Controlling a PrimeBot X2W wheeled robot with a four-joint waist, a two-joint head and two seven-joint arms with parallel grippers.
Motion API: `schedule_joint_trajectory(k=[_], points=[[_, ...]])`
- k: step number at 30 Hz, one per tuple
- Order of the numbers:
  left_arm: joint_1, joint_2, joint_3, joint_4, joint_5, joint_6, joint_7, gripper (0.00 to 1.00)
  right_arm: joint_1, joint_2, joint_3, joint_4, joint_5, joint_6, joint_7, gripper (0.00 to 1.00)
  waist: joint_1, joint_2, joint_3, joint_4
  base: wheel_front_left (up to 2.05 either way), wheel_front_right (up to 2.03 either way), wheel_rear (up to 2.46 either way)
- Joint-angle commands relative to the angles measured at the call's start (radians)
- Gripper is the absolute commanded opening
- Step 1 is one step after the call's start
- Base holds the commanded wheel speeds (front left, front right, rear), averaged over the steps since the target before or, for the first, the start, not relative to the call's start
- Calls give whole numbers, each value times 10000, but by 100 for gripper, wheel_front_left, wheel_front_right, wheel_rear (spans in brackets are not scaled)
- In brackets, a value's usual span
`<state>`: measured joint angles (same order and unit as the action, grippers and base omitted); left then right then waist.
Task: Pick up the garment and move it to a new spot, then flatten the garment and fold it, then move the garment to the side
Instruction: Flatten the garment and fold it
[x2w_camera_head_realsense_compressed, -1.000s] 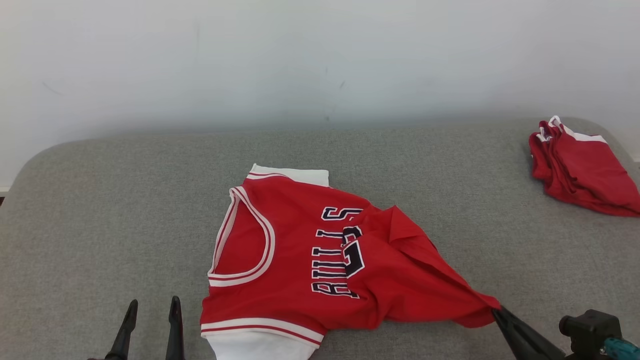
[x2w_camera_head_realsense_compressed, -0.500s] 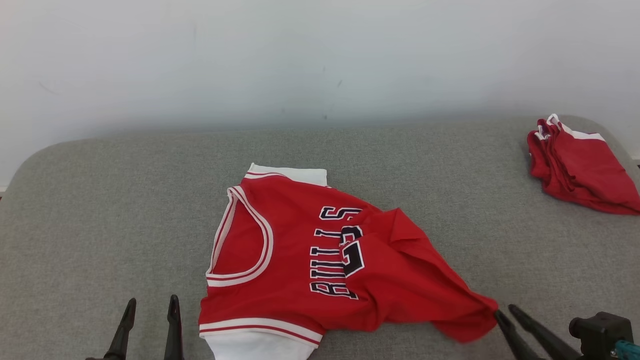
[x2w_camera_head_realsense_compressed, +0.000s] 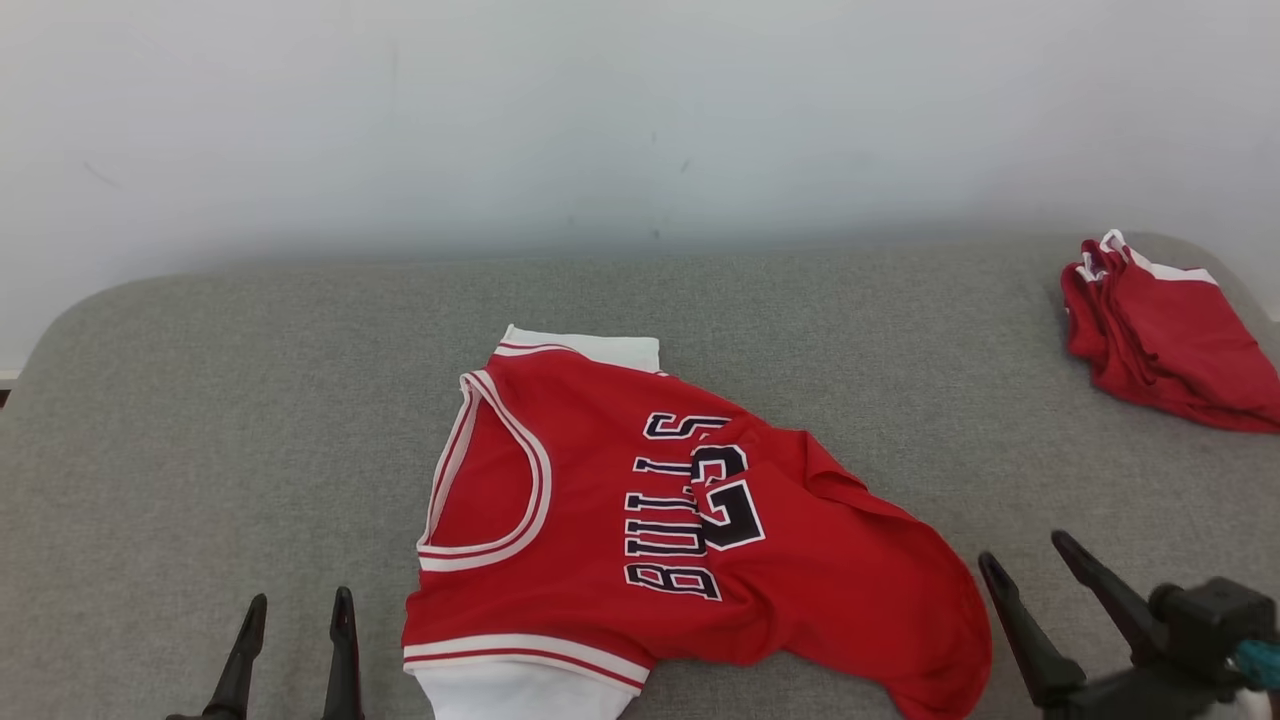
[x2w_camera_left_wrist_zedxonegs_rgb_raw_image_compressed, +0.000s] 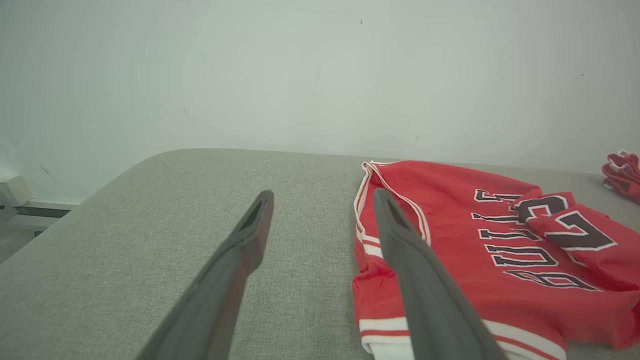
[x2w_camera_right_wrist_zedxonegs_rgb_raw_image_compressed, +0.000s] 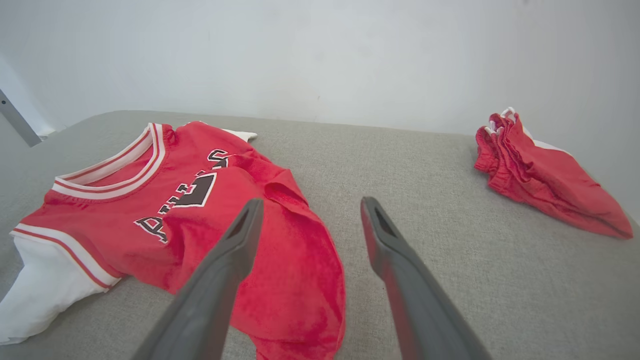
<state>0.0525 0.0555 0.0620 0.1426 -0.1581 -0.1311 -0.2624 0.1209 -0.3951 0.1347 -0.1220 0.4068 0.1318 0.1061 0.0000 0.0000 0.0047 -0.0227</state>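
Red jersey (x2w_camera_head_realsense_compressed: 620, 520) lies rumpled near the table's (x2w_camera_head_realsense_compressed: 200, 400) front edge, one side folded over its black lettering.

Head camera looks down from above, wrist cameras low, close, sharing jersey (x2w_camera_head_realsense_compressed: 590, 470)

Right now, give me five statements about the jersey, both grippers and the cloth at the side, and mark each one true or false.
1. The red jersey lies on the grey surface with its lettering facing up. True.
2. The right gripper is shut on the jersey's hem. False: its jaws stand open beside the cloth and hold nothing.
3. The left gripper is open and empty, off to the jersey's collar side. True.
4. The jersey is spread fully flat. False: its lower part is rumpled and folded over part of the lettering.
5. A second red garment lies bunched at the far right of the surface, apart from the jersey. True.
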Motion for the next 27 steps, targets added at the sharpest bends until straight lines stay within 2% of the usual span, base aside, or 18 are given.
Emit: schedule_joint_trajectory(k=[1, 11, 12, 13, 20, 27], points=[[-49, 27, 1, -14, 81, 15, -31, 100, -495, 46, 167, 263, -172, -28, -109, 100, 0, 0, 12, 47, 0, 0, 0], [-318, 106, -145, 49, 29, 14, -31, 100, -2954, 113, 1241, 2613, -354, -28, -556, 100, 0, 0, 95, 481, 0, 0, 0], [-373, 98, -193, 57, 16, 13, -31, 100, -3534, 205, 1443, 3272, -414, -28, -718, 100, 0, 0, 170, 628, 0, 0, 0], [-373, 98, -193, 57, 16, 13, -31, 100, -3534, 205, 1443, 3272, -414, -28, -718, 100, 0, 0, 170, 628, 0, 0, 0], [-583, 42, -360, 103, -66, 15, -31, 100, -5247, 444, 2074, 5678, -386, -28, -1101, 100, 0, 0, 505, 1176, 0, 0, 0], [-794, 4, -504, 193, -112, 15, -31, 100, -6286, 559, 2811, 7967, -158, -28, -1123, 100, 0, 0, 750, 1653, 0, 0, 0]])
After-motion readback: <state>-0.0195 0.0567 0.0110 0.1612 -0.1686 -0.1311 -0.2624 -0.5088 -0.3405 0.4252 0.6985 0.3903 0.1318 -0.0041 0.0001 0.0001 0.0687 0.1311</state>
